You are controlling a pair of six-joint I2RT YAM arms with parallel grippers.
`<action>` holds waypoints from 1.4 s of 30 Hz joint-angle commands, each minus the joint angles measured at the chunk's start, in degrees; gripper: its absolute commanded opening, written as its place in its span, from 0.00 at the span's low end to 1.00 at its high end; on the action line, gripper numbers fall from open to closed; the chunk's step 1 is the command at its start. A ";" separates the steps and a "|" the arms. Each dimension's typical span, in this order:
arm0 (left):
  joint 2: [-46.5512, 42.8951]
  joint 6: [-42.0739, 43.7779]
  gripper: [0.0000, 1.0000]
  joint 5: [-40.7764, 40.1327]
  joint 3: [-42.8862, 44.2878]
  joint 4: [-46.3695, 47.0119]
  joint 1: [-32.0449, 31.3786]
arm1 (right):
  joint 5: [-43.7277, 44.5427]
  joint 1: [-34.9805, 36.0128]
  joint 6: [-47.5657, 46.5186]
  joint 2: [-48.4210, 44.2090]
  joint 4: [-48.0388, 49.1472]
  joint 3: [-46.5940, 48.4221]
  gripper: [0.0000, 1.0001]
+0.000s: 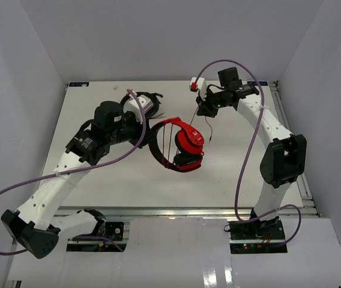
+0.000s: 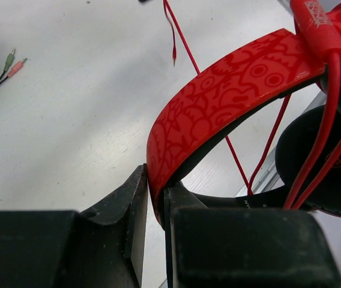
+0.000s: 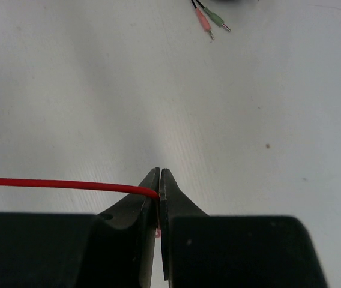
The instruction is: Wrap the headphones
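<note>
Headphones point(image 1: 179, 144), red, hang in the left gripper above the middle of the table point(image 1: 98, 180), with the headband point(image 1: 158, 141) arching toward 9 o'clock and the earcups point(image 1: 190, 139) toward 3. Strands of the thin red cable point(image 1: 165, 141) cross the arch.

The left arm bends up from the near left corner. The left gripper point(image 2: 156, 204) reaches in from 9 o'clock, its jaws pinched narrow on the headband's edge.

The right arm curls over from the right. The right gripper point(image 3: 159, 192) hangs at 1 o'clock of the headphones, jaws closed tight on the cable, which runs off taut to one side.

A black headset point(image 1: 143, 99) lies at 11 o'clock, its pink and green plugs point(image 3: 209, 23) on the table.
</note>
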 commanded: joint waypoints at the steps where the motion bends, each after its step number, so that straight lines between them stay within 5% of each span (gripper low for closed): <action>1: -1.76 9.76 0.00 6.81 -2.06 -1.96 -3.16 | 9.64 -1.78 -15.96 -0.45 -14.40 11.55 0.08; 8: 6.22 18.08 0.00 -3.89 -2.34 -4.55 -8.21 | 13.56 -1.78 -26.62 -6.85 -18.08 10.54 0.08; 25: 28.26 19.24 0.00 -24.76 8.24 -4.21 -10.67 | 6.29 5.19 -27.83 -13.35 -32.65 10.06 0.08; 35: 30.58 5.51 0.00 -39.31 16.22 -6.64 -10.65 | -16.23 5.61 -19.96 -12.52 -37.60 5.74 0.08; 42: 30.12 -7.24 0.00 -37.93 22.60 -10.10 -10.58 | -27.90 5.60 -13.65 -12.76 -33.43 -1.20 0.08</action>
